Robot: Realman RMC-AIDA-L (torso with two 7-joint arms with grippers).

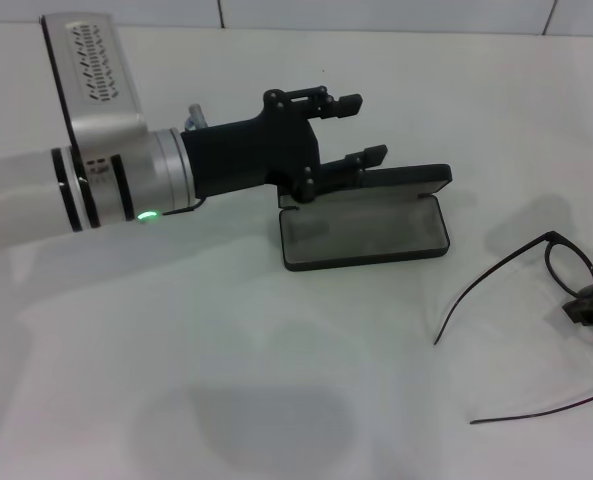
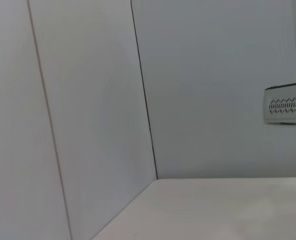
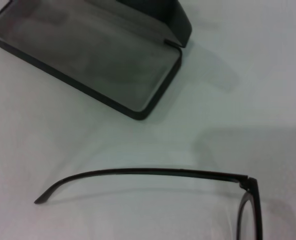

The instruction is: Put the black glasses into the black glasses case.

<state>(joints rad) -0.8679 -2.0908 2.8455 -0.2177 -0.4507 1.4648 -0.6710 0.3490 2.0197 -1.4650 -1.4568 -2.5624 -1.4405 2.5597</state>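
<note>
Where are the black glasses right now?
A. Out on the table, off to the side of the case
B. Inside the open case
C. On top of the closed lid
A: the black glasses are out beside the open black glasses case, whose grey tray holds nothing.

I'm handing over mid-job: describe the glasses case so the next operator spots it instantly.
On the white table, follow the left arm to the left gripper, which reaches over the case's raised lid. The black glasses case lies open beneath it, showing grey lining; the only boxy thing there, unlike the thin-framed black glasses nearby.
</note>
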